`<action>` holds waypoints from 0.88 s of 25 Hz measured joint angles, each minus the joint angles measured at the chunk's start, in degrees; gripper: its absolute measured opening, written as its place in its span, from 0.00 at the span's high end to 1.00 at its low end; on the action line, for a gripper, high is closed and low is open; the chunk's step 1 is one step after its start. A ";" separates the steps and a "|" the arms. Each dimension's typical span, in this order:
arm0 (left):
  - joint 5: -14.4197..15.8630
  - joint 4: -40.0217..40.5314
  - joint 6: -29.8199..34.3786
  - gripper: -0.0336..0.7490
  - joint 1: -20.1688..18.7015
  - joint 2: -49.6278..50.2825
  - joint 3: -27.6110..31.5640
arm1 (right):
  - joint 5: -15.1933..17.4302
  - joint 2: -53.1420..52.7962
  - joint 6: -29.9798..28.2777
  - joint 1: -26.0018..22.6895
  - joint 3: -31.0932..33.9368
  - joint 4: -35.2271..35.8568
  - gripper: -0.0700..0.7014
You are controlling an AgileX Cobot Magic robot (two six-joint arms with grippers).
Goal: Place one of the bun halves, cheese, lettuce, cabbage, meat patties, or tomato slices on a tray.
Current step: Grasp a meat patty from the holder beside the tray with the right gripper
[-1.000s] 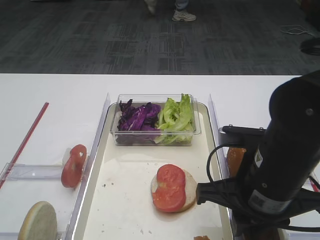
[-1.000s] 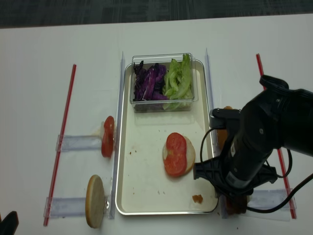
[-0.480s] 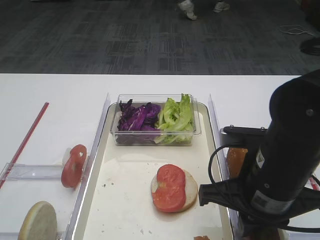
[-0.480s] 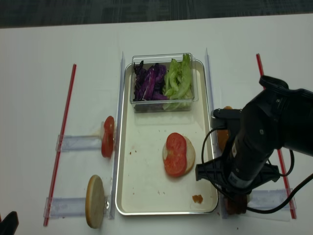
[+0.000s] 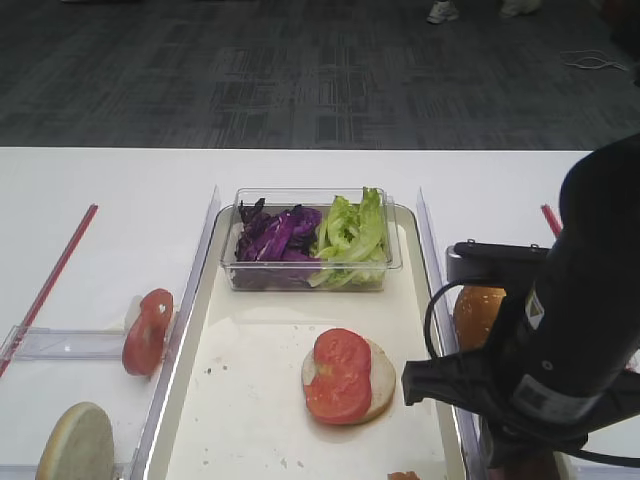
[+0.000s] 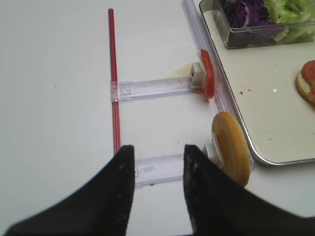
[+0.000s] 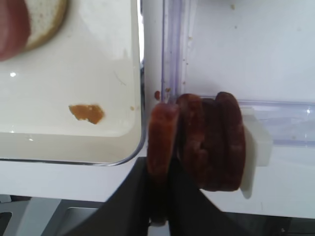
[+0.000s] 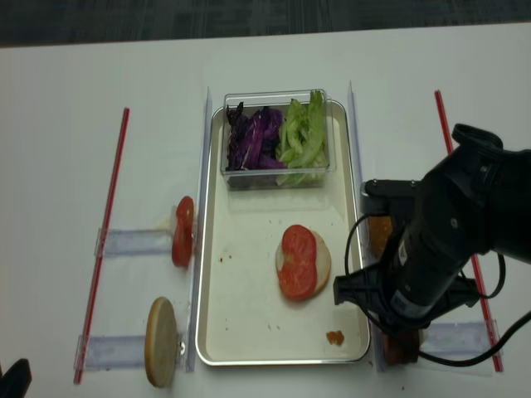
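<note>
Open left claw point(image 6: 158, 184) above white table point(image 6: 54, 98), near upright bun half point(image 6: 230, 147), tomato slice point(image 6: 207, 73) beyond.

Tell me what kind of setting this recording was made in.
Probably a lab or office set up as a burger-assembly station: grey carpet tiles behind a white table, a tray holding a bun half with tomato slices, and clear racks standing ingredients on edge.

Right gripper point(image 7: 158, 196) at 6 o'clock of wrist view, jaws closed tight, left gripper point(image 6: 158, 162) hovering, fingers parted, empty
</note>
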 joint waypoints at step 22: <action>0.00 0.00 0.00 0.66 0.00 0.00 0.00 | 8.36 -8.28 0.00 0.00 -4.44 0.21 0.78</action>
